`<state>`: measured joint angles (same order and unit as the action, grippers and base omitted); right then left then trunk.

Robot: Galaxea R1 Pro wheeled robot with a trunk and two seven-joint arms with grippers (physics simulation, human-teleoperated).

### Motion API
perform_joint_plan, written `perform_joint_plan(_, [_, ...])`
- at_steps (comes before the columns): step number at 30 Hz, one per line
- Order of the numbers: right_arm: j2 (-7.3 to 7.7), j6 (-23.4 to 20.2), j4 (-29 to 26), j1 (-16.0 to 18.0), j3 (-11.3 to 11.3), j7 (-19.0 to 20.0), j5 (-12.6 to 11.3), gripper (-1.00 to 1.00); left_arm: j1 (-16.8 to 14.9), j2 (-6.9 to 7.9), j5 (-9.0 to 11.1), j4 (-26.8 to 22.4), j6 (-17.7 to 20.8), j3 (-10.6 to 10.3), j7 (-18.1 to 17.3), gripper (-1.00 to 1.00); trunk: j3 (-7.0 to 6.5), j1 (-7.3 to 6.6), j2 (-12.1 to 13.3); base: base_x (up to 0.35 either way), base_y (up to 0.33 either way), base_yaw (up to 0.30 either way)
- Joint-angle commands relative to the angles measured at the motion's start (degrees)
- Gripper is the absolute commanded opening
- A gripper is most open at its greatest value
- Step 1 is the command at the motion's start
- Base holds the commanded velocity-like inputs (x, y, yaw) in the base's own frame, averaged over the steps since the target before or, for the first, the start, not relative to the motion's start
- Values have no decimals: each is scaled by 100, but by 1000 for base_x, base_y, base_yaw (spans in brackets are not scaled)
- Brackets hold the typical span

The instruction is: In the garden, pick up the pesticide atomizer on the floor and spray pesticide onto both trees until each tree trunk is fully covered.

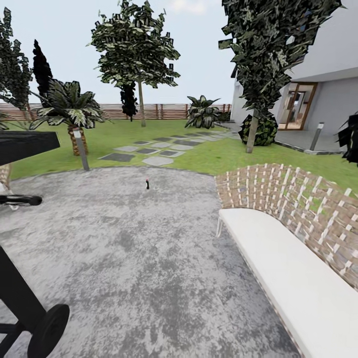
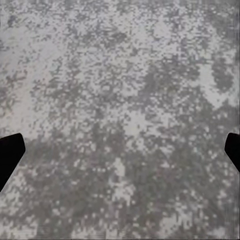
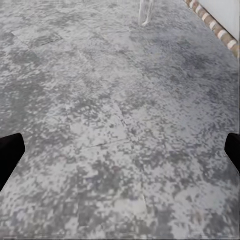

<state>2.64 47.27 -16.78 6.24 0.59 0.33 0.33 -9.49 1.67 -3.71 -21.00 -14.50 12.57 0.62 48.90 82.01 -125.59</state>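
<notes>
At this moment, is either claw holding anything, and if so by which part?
Nothing is held. Both wrist views show the fingertips spread wide over bare paved floor. The pesticide atomizer stands alone on the paving farther ahead, untouched.

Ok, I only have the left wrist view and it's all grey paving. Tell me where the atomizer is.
Observer: In the head view the pesticide atomizer appears to stand upright on the floor, well ahead of us, near the paving's far edge by the lawn.
Operator: Give me the obstacles.
Observer: A white bench with a woven back runs along the right side of the paving. The straight line to the bottle looks unobstructed.
Operator: Report the right hand.
Observer: The right hand is open over bare paving, with nothing between its fingers.
</notes>
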Motion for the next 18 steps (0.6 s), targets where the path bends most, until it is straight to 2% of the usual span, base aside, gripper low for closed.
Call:
perform_joint_plan(1, [2, 0, 0, 0, 1, 0, 1, 100, 0, 0, 0, 0, 0, 0, 0, 100, 0, 0, 0, 338, -143, 0])
perform_joint_plan(7, [8, 1, -1, 0, 10, 2, 9, 100, 0, 2, 10, -1, 0, 0, 0, 100, 4, 0, 0, 338, -107, 25])
perform_joint_plan(18, [8, 1, 7, 0, 11, 0, 51, 100, 0, 7, 11, -1, 0, 0, 0, 100, 59, 0, 0, 340, -6, 205])
